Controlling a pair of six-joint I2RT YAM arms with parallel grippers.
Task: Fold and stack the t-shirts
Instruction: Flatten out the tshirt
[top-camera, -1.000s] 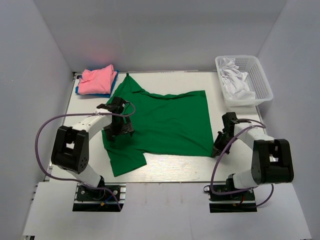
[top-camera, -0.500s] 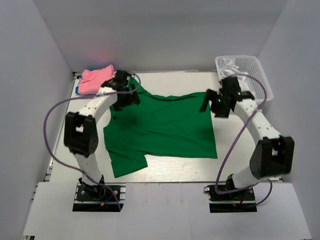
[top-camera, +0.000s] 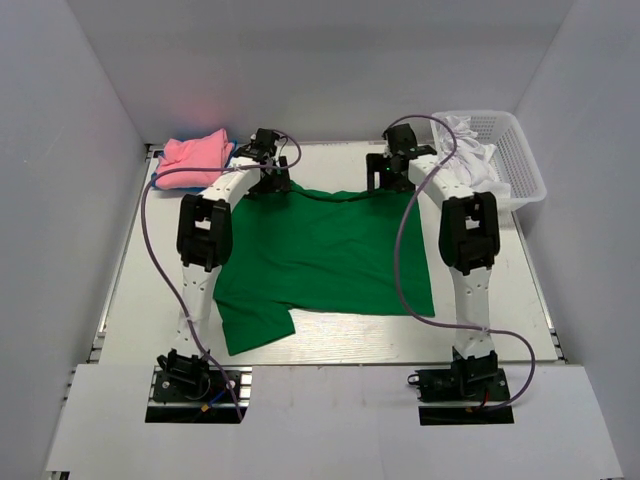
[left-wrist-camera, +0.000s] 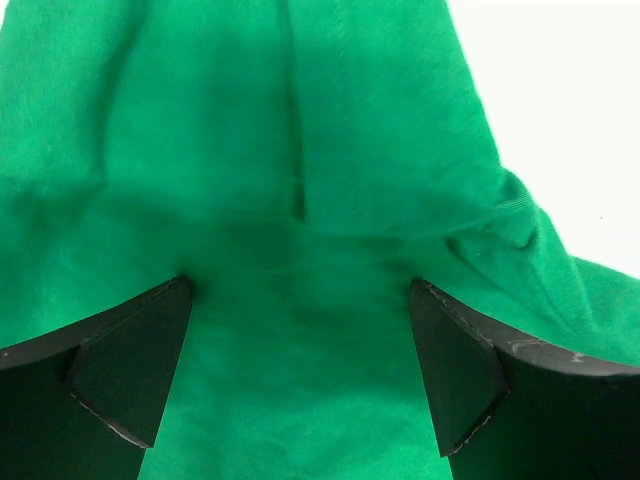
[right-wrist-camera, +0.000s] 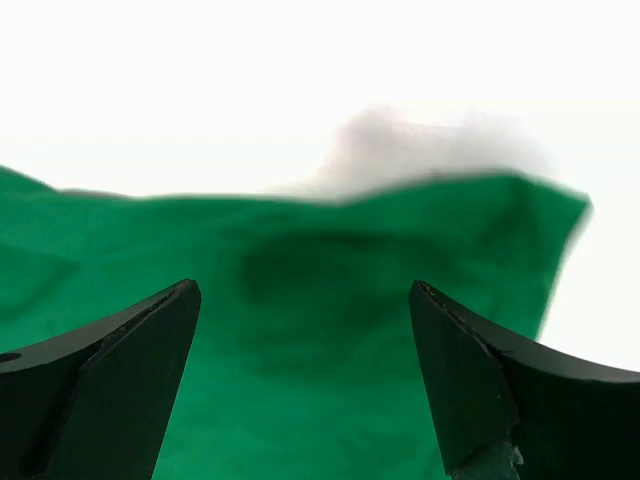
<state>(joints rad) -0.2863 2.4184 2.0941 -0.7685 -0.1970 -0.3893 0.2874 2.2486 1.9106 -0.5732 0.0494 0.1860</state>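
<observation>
A bright green t-shirt (top-camera: 320, 255) lies spread flat on the white table (top-camera: 150, 260), one sleeve pointing to the near left. My left gripper (top-camera: 268, 176) hovers open over its far left corner, where green cloth (left-wrist-camera: 300, 180) with a seam and folds fills the wrist view between the fingers (left-wrist-camera: 130, 370). My right gripper (top-camera: 386, 178) stands open over the shirt's far right edge (right-wrist-camera: 330, 270), nothing between its fingers (right-wrist-camera: 480, 380). A folded pink t-shirt (top-camera: 192, 160) rests on a blue one (top-camera: 156, 183) at the far left corner.
A white mesh basket (top-camera: 523, 165) at the far right holds a crumpled white t-shirt (top-camera: 470, 155). Grey walls enclose the table on three sides. Both arms stretch fully across the table, their cables looping above the shirt's sides.
Both arms have swung from the shirt's near sides out to its far edge. The right gripper, shut a second ago, now stands open. The shirt's right side lies slightly shifted.
</observation>
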